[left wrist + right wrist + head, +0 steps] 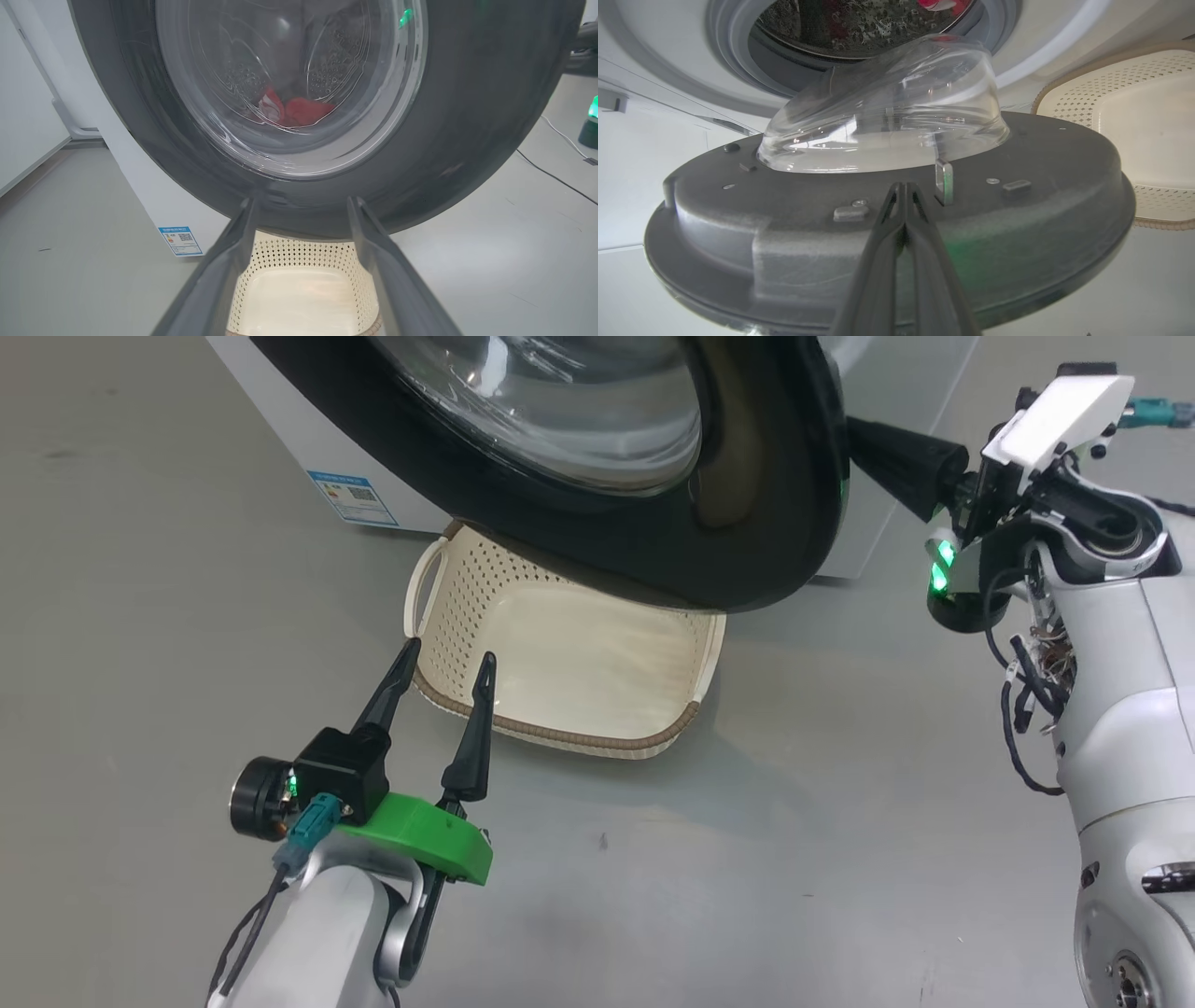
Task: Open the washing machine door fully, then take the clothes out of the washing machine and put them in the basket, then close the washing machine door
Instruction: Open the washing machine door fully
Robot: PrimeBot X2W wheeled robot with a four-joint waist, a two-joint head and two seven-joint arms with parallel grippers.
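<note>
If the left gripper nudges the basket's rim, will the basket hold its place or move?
Likely it slides. The basket looks like thin perforated plastic and lies empty, so it is probably light. The floor under it is smooth and glossy, giving little grip. It is low and wide, so it should skid rather than tip.

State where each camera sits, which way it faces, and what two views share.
Head: up high, looking down on door, basket; left gripper open, right gripper at door's edge.
Left wrist: low, facing door's front, clothes behind glass; own fingers.
Right wrist: facing door's inner side and drum mouth; own shut fingers.
Both wrist views share door, basket, clothes.
</note>
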